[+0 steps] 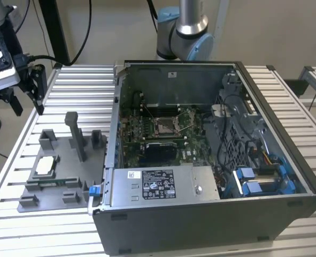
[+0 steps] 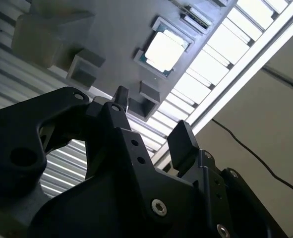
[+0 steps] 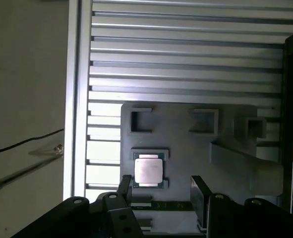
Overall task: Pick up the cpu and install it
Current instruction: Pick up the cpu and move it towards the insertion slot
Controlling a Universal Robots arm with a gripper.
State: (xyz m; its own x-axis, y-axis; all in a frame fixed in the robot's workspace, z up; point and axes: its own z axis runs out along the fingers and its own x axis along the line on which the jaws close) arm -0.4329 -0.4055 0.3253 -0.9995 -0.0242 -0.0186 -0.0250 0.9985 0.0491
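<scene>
End effector [image 1: 27, 99] hovers over bench [image 1: 83, 80], fingers apart, empty. Cpu [image 1: 44, 166] lies flat in grey tray [image 1: 61, 155], untouched.

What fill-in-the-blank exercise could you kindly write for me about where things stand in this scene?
1. The cpu lies on the grey fixture tray, to the exterior view's ____ of the computer case.
2. The pincer hovers above the tray, empty, with its jaws ____.
3. The fixture tray rests on a ribbed metal ____.

Missing words: left; open; table.
</scene>
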